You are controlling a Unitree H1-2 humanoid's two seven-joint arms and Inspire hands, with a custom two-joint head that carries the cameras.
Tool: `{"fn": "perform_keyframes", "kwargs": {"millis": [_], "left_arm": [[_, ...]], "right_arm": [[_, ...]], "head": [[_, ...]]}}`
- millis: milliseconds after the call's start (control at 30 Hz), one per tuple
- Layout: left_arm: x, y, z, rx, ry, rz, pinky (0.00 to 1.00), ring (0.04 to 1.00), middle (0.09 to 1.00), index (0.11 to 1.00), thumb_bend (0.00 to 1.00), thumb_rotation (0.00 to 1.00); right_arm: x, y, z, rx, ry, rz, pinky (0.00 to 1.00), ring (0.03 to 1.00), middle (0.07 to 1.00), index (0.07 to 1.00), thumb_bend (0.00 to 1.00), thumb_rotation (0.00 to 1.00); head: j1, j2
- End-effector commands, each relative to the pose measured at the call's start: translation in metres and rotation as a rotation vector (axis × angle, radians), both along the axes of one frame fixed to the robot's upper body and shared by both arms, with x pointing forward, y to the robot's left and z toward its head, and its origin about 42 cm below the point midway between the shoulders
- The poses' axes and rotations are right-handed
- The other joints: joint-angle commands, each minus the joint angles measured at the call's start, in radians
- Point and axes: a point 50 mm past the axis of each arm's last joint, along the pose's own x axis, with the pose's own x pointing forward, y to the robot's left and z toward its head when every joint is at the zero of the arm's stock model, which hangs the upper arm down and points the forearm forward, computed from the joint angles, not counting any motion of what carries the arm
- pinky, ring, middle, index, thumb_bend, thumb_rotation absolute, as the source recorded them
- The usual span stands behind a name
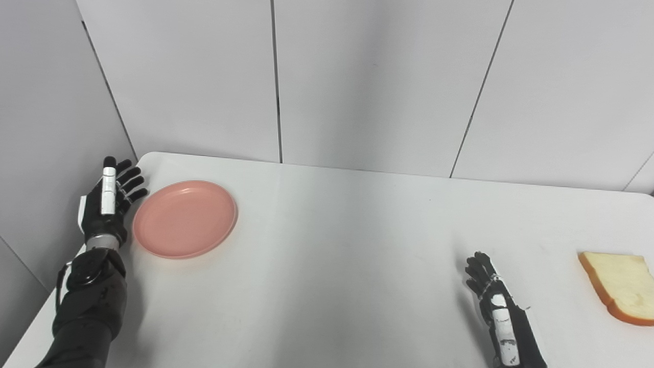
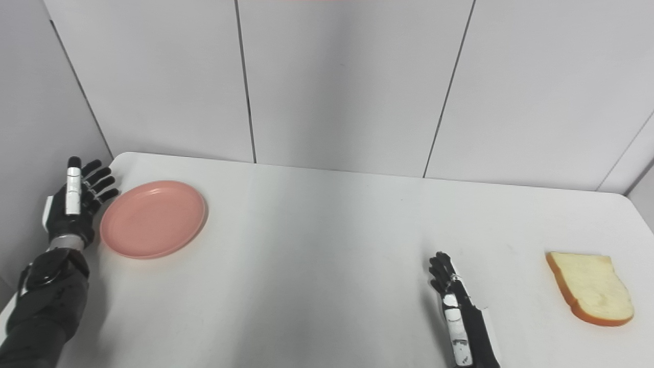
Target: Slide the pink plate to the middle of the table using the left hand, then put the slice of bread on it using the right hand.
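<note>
Nothing done yet, judging by positions. Pink plate [image 1: 185,219] at far-left corner of desk [image 1: 332,255], well short of middle; left robot hand [image 1: 110,202] spread just beside its rim. Bread slice [image 2: 590,287] near right edge; right robot hand [image 2: 457,312] empty, fingers loosely apart, resting apart from it.

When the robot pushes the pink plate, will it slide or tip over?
Probably slide: the pink plate is shallow, lying flat on the smooth white table. It looks like light plastic, so it may skid or spin. The left hand waits open beside its rim.
</note>
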Motion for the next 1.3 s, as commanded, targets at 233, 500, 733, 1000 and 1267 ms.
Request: {"fn": "perform_keyframes", "kwargs": {"millis": [233, 500, 733, 1000, 1267], "left_arm": [[0.005, 0.001, 0.010, 0.043, -0.026, -0.037, 0.69, 0.724, 0.709, 0.679, 0.91, 0.80], [0.004, -0.026, 0.007, 0.048, -0.039, -0.142, 0.74, 0.768, 0.759, 0.742, 0.86, 0.86], [0.002, -0.053, -0.005, 0.005, -0.034, -0.209, 0.73, 0.789, 0.769, 0.713, 0.87, 0.83], [-0.007, -0.091, -0.011, -0.049, -0.033, -0.266, 0.68, 0.758, 0.741, 0.682, 0.85, 0.82], [-0.016, -0.135, -0.021, -0.068, -0.012, -0.340, 0.71, 0.769, 0.754, 0.710, 0.88, 0.84]], "right_arm": [[-0.008, 0.001, -0.009, 0.001, 0.035, -0.002, 0.94, 0.925, 0.919, 0.920, 0.78, 1.00], [-0.008, 0.003, -0.008, -0.001, 0.038, -0.008, 0.93, 0.920, 0.914, 0.913, 0.80, 1.00], [-0.008, 0.004, -0.008, 0.006, 0.043, -0.010, 0.93, 0.919, 0.914, 0.912, 0.80, 1.00], [-0.009, 0.005, -0.007, 0.001, 0.047, -0.010, 0.92, 0.906, 0.910, 0.912, 0.80, 1.00], [-0.010, 0.007, -0.005, -0.012, 0.048, -0.011, 0.91, 0.902, 0.910, 0.915, 0.80, 1.00]], "head": [[-0.005, 0.005], [-0.008, 0.008], [-0.018, 0.015], [-0.024, 0.019], [-0.038, 0.029]]}}
